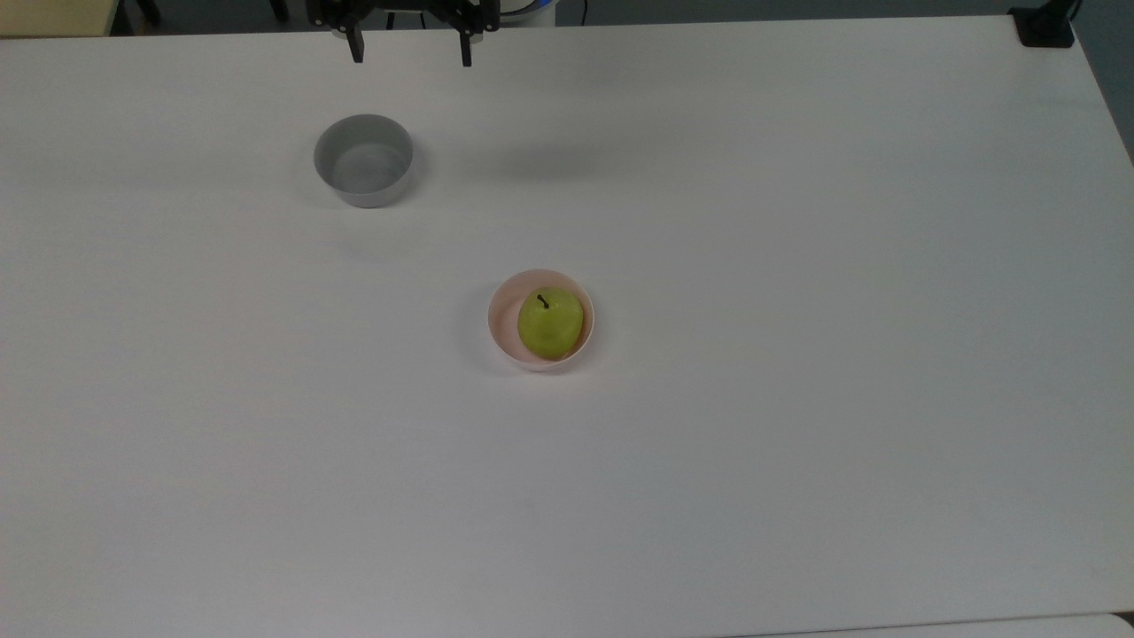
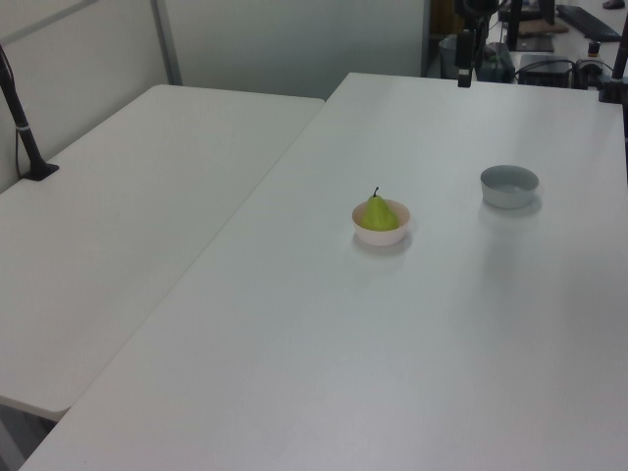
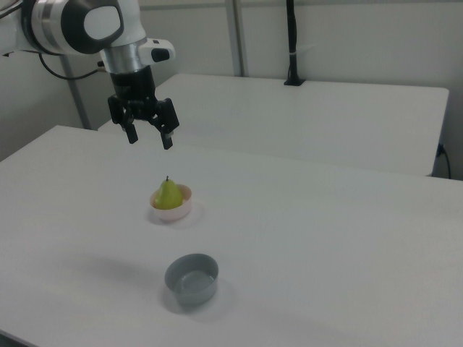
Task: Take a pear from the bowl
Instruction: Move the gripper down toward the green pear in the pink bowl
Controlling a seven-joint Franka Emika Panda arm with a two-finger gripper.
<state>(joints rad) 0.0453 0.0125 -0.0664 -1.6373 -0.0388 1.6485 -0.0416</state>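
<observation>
Table [image 1: 797, 399]: matt white, smooth. Pink bowl [image 1: 501, 330]: smooth, plastic-looking, slight sheen. Grey bowl [image 1: 363, 160]: smooth, matt plastic look. Pear [image 1: 550, 323]: smooth yellow-green skin, faint gloss. Gripper [image 3: 148, 135]: matt black; arm [image 3: 87, 25] glossy white.

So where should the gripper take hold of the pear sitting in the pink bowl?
Probably from above, fingers closing across the pear on its upper body below the stem: it stands upright, and the pink bowl walls its lower half. The gripper hangs open, high over the table.

pear [image 1: 550, 322] sits in pink bowl [image 1: 501, 330]; grey bowl [image 1: 363, 160] well apart.
</observation>
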